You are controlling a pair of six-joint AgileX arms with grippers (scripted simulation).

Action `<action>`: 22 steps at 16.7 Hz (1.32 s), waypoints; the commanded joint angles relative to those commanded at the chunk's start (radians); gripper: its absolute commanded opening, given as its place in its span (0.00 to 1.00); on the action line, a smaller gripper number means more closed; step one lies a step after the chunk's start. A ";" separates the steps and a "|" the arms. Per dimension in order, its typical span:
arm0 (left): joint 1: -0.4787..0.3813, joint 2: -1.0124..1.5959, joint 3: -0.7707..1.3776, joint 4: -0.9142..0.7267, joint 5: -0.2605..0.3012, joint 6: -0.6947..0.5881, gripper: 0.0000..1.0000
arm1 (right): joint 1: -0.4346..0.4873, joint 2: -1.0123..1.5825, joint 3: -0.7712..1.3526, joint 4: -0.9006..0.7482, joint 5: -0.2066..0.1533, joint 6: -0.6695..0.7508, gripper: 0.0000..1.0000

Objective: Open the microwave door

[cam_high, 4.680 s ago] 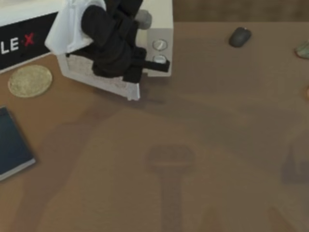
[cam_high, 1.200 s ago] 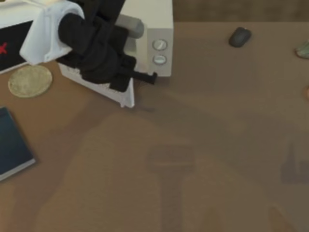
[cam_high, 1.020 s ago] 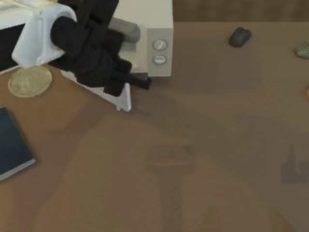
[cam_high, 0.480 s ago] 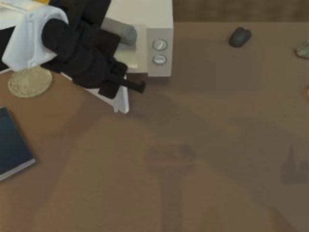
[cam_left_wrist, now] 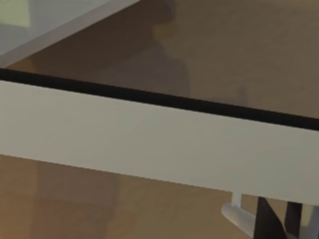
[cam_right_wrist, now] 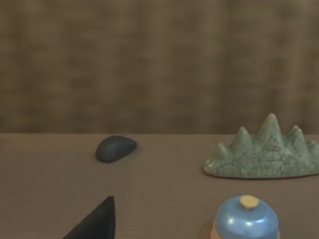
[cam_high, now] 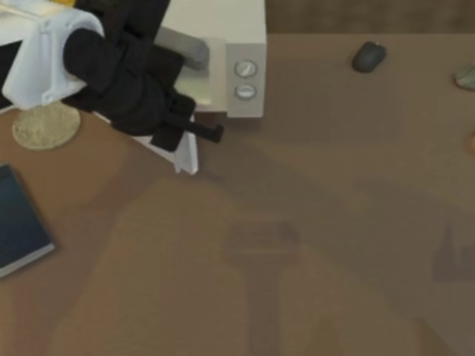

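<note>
- The brown counter fills the top view, with everything on it gathered along its far edge and left side.
- The microwave sits at the far left of the counter: a white box whose front panel carries two round grey knobs, one above the other, and whose pale cavity floor lies exposed.
- The microwave door is swung well out from the body, hinged at its left; from above it shows as a thin white slab angled toward the counter's near side. In the left wrist view it is a broad white band with a dark top edge, and its slim pale handle bar sits just beneath.
- My left arm reaches over the open cavity; the left tool is at the door's free end, its dark fingers right by the handle bar. I cannot tell whether they clamp it.
- A dark blue book lies at the left edge, with a round tan coaster beyond it.
- A grey computer mouse, a green mountain-shaped ornament and a blue call bell stand on the right.
- A tip of the right tool shows near the bell; its state is unclear.
</note>
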 joint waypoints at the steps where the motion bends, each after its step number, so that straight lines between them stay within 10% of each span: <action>1: 0.000 0.000 0.000 0.000 0.000 0.000 0.00 | 0.000 0.000 0.000 0.000 0.000 0.000 1.00; 22: 0.057 -0.062 -0.069 -0.005 0.088 0.153 0.00 | 0.000 0.000 0.000 0.000 0.000 0.000 1.00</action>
